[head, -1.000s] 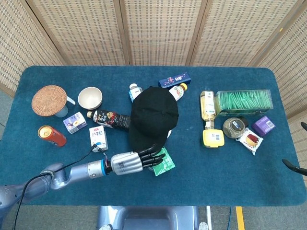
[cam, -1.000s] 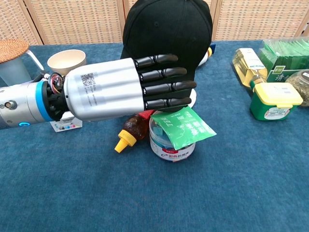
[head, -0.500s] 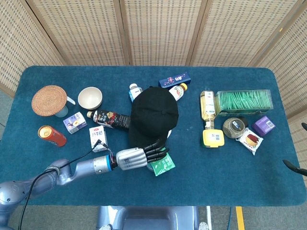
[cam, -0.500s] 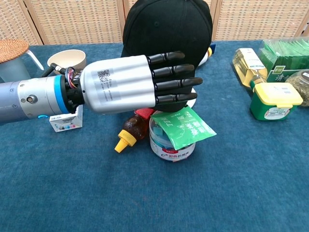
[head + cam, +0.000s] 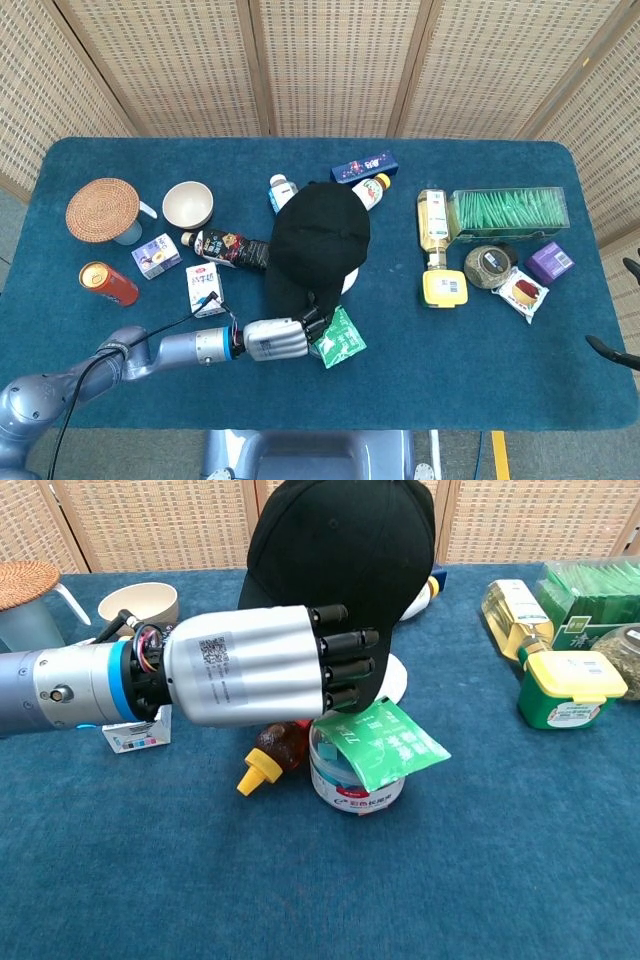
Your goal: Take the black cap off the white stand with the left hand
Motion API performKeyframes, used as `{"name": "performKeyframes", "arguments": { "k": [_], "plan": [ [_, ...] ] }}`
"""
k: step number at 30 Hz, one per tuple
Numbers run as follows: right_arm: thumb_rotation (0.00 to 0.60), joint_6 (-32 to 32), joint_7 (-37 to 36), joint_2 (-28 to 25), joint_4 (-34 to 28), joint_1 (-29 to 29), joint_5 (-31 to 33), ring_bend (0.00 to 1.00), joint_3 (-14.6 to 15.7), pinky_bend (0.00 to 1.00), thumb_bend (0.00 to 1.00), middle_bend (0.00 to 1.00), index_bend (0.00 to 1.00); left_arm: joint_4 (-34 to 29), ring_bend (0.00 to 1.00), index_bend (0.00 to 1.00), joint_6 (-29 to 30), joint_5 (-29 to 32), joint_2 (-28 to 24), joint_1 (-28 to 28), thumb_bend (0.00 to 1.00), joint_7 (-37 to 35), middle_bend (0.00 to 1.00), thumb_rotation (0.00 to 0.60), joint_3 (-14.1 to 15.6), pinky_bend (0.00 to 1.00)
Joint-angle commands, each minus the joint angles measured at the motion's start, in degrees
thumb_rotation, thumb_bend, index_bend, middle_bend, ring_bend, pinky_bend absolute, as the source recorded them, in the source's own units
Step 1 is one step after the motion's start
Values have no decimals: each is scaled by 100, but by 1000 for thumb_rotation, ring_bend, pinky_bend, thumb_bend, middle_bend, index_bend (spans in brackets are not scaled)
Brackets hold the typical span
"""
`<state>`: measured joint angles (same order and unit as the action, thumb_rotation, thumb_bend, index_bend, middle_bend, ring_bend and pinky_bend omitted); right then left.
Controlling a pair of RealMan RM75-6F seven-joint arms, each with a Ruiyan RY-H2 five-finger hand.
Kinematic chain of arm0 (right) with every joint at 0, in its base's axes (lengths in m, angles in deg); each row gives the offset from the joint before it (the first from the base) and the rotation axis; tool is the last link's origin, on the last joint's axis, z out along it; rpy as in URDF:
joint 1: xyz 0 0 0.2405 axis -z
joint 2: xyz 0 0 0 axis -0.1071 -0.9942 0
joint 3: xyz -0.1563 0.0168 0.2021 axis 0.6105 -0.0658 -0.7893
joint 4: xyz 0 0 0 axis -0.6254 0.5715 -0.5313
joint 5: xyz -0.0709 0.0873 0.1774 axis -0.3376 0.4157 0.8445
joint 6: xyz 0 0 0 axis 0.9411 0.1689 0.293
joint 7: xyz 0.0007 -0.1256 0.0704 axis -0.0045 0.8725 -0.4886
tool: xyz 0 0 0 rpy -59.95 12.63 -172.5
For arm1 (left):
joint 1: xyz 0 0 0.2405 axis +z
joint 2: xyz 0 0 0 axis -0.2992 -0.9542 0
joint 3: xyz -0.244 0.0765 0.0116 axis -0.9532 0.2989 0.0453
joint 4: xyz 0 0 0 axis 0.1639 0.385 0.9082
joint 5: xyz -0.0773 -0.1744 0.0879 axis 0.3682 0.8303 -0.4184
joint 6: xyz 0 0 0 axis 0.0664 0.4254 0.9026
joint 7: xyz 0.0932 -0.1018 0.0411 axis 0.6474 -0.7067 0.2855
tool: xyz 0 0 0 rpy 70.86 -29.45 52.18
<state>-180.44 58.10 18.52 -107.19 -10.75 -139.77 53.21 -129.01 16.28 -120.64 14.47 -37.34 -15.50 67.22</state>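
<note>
The black cap (image 5: 320,235) sits on the white stand (image 5: 393,683) at mid-table, tilted toward the left in the chest view (image 5: 350,540). Only a bit of the stand's white base (image 5: 347,283) shows under the brim. My left hand (image 5: 260,665) is at the cap's near edge with its dark fingers (image 5: 345,665) curled around the brim, gripping it. From the head view the hand (image 5: 275,338) lies just below the brim. At the head view's right edge, two dark tips (image 5: 610,350) of my right hand peek in; its state is unclear.
Under the left hand stand a jar (image 5: 355,780) draped with a green packet (image 5: 385,742) and a lying brown bottle (image 5: 268,755). A bowl (image 5: 188,204), milk cartons (image 5: 204,288) and a can (image 5: 108,283) sit left; a green box (image 5: 508,212) and yellow-lidded jar (image 5: 572,688) right.
The left hand's fingers, straight against the brim before, have curled closed on it. The cap has tipped slightly to the left on its stand.
</note>
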Motion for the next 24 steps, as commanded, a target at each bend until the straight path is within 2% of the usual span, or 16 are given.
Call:
{"name": "performKeyframes", "arguments": {
  "k": [1, 6, 14, 24],
  "plan": [
    [600, 0, -3, 1, -9, -7, -11, 0, 3, 3, 6, 0, 58, 69, 306, 652, 261, -26, 24, -55, 436, -104, 451, 600, 69, 502],
    [600, 20, 51, 6, -27, -16, -4, 0, 5, 2, 6, 0, 59, -41, 404, 725, 548, 14, -3, -121, 437, -130, 552, 600, 47, 603],
    [600, 13, 95, 13, -48, -16, -19, 0, 15, 3, 8, 0, 58, -376, 508, 852, 941, -15, -150, -261, 428, 56, 674, 600, -63, 671],
    [600, 23, 93, 11, -50, -19, -19, 0, 24, 3, 9, 0, 58, -1321, 552, 903, 1035, 11, -598, -496, 418, 572, 734, 600, -472, 698]
  ]
}}
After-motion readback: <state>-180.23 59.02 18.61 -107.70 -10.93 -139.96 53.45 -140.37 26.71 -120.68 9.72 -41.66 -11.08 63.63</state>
